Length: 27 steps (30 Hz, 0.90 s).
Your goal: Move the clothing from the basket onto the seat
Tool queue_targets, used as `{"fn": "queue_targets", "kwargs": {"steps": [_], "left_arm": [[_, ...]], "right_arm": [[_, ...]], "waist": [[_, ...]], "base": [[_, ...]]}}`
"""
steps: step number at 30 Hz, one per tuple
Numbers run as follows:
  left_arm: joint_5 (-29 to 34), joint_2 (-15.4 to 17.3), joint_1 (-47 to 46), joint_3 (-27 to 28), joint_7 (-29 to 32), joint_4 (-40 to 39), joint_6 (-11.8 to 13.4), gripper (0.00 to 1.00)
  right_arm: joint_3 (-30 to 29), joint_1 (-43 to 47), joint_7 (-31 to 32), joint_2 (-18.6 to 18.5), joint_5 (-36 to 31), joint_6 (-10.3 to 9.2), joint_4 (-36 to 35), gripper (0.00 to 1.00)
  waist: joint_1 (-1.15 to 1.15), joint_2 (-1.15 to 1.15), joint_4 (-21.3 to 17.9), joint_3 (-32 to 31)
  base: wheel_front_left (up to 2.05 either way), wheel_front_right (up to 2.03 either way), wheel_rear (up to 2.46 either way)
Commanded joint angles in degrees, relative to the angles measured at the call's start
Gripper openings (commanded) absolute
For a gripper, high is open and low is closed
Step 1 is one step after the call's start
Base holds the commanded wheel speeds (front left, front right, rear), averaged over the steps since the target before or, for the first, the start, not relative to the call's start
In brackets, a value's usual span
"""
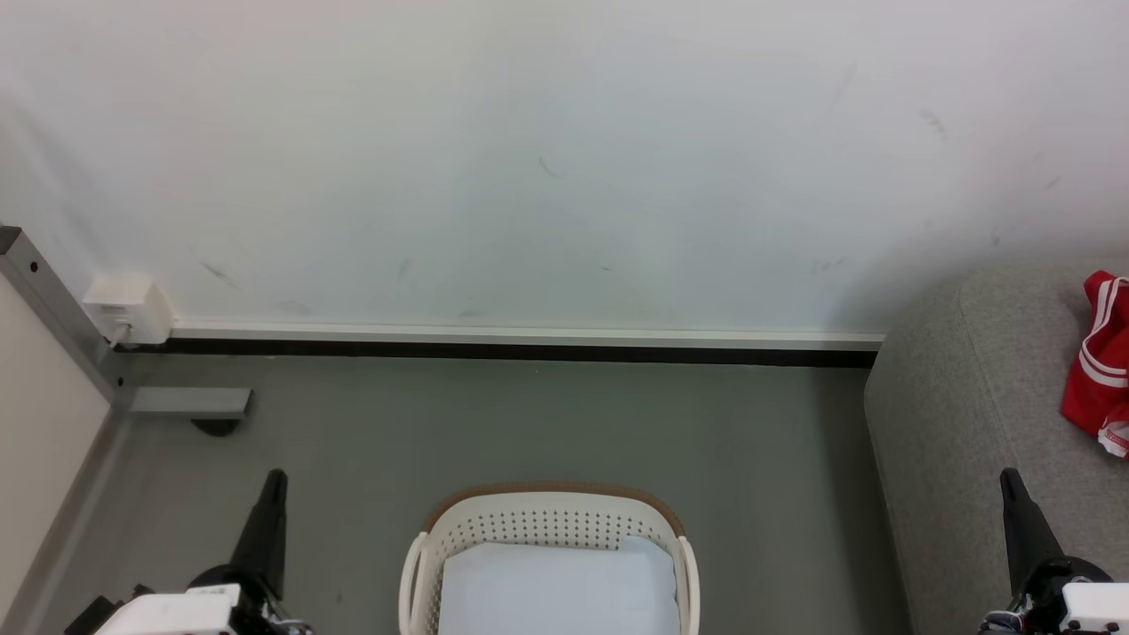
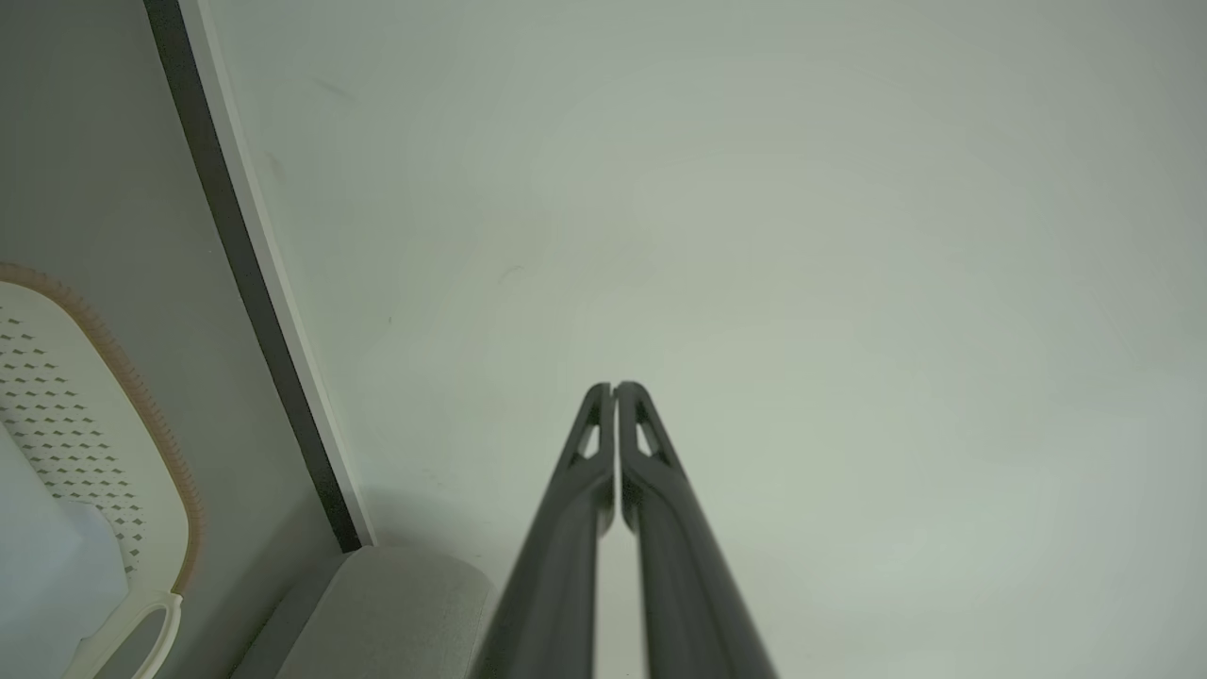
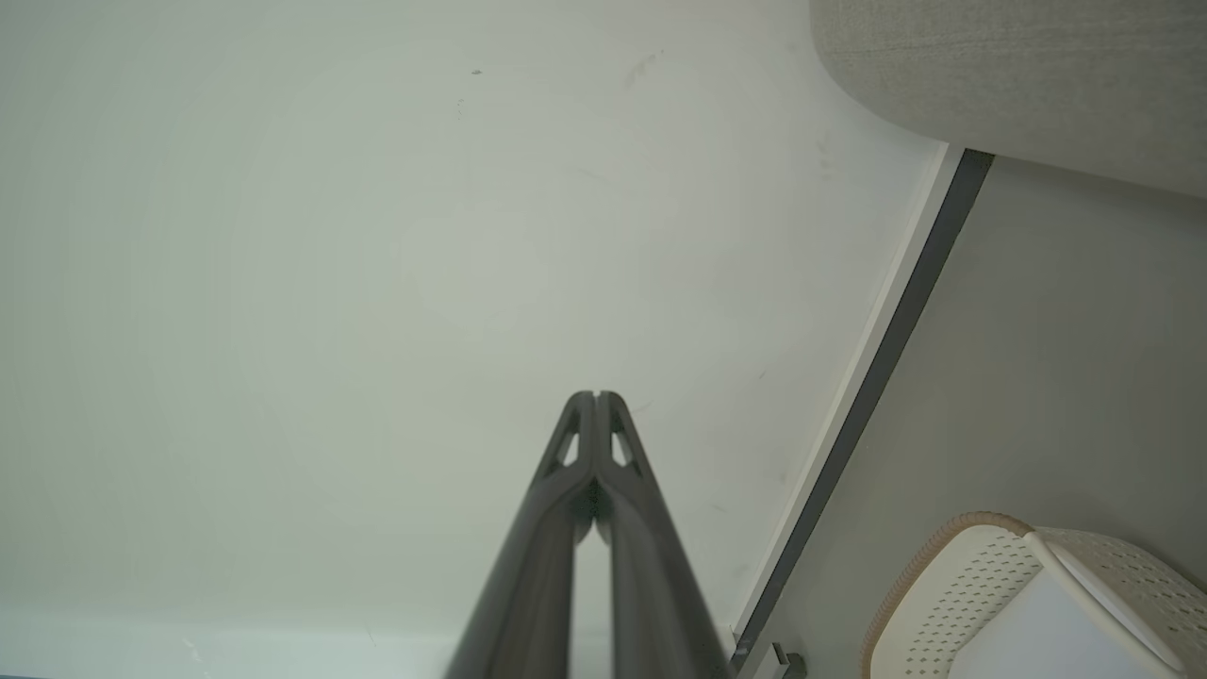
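The cream perforated basket with a brown rim stands on the floor at the bottom centre, lined by a flat white sheet. Red clothing with white stripes lies on the grey seat at the right edge. My left gripper is shut and empty at the lower left, left of the basket. At the lower right, over the seat's front, my right gripper is also shut and empty. Both point at the wall: left gripper, right gripper. The basket and seat edge both wrist views.
A white wall with a dark baseboard runs behind the basket. A white outlet box and a grey metal frame with a foot stand at the left. Grey-green floor lies between basket and wall.
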Motion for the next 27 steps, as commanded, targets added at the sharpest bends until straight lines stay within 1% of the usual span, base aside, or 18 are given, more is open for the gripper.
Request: {"fn": "queue_targets", "kwargs": {"steps": [1, 27], "left_arm": [[-0.8, 0.4, -0.4, 0.2, 0.2, -0.1, -0.3, 0.00], [-0.8, 0.4, -0.4, 0.2, 0.2, -0.2, -0.3, 0.00]], "right_arm": [[-0.2, -0.8, 0.2, -0.4, 0.1, -0.12, 0.2, 0.00], [-0.2, -0.8, 0.2, -0.4, 0.1, -0.12, 0.2, 0.00]], "waist": [[0.00, 0.00, 0.0, 0.0], [0.00, 0.00, 0.0, 0.0]], "base": [[0.00, 0.00, 0.00], [0.00, 0.00, 0.00]]}}
